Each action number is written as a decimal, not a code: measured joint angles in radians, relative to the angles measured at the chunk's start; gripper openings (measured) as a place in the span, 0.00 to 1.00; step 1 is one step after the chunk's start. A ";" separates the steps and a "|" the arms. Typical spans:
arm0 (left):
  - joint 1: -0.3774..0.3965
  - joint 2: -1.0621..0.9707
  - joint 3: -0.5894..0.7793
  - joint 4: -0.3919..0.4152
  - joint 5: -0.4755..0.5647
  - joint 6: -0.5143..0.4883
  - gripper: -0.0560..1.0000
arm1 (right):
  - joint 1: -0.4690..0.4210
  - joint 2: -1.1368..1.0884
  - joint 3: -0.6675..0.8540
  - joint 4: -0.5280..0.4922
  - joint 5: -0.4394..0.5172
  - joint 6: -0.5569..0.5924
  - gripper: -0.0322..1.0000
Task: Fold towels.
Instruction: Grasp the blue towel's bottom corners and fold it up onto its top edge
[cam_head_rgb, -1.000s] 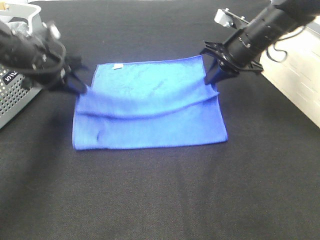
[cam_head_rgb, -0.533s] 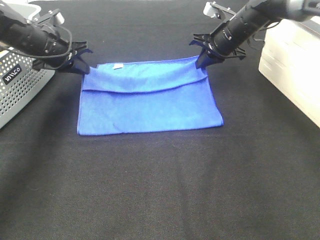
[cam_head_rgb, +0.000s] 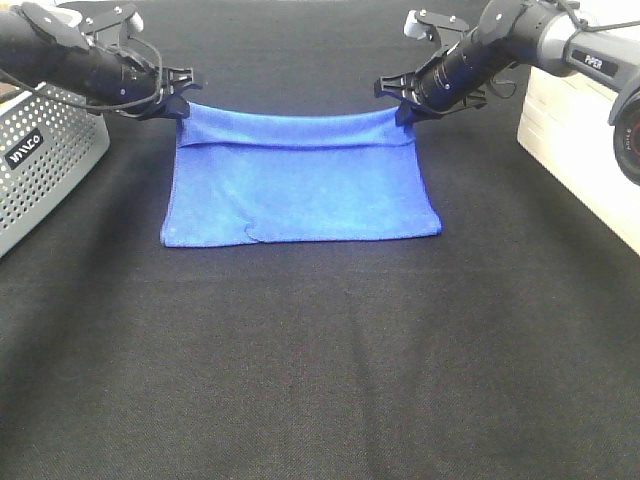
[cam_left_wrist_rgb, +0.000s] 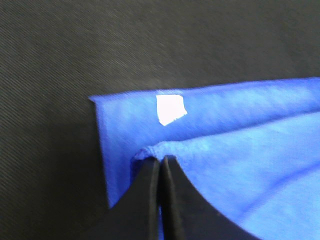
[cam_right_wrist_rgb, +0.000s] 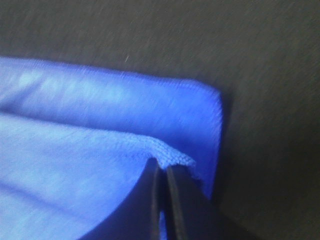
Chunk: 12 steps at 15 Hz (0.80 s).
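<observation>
The royal-blue towel (cam_head_rgb: 300, 185) lies on the black table, its top layer pulled over toward the far edge. My left gripper (cam_head_rgb: 178, 108) is shut on the top layer's far-left corner; the left wrist view shows its jaws closed on the hem (cam_left_wrist_rgb: 159, 152), with the white tag (cam_left_wrist_rgb: 170, 108) on the layer below. My right gripper (cam_head_rgb: 405, 110) is shut on the far-right corner; the right wrist view shows its jaws pinching the stitched hem (cam_right_wrist_rgb: 167, 157). The top layer's corners are held just short of the lower layer's far corners.
A perforated grey basket (cam_head_rgb: 40, 165) stands at the left edge, close to my left arm. A white block (cam_head_rgb: 585, 150) stands at the right edge beside my right arm. The black cloth-covered table (cam_head_rgb: 320, 370) stretches toward the front.
Both grippers have carried the towel's top layer toward the far edge, and the towel's near edge has slid that way. The loose fold has flattened.
</observation>
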<state>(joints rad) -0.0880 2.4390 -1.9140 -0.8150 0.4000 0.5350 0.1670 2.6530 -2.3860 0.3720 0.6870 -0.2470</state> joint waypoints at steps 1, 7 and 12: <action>-0.006 0.011 0.000 0.000 -0.034 0.018 0.05 | 0.000 0.001 0.000 -0.003 -0.038 0.000 0.03; -0.064 0.038 0.000 0.005 -0.169 0.037 0.33 | 0.000 0.001 0.000 -0.015 -0.084 0.000 0.37; -0.062 0.032 0.000 0.016 -0.164 0.034 0.70 | 0.000 -0.001 0.000 -0.025 0.018 0.000 0.73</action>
<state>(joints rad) -0.1500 2.4710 -1.9140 -0.7990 0.2360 0.5690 0.1670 2.6520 -2.3860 0.3470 0.7050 -0.2470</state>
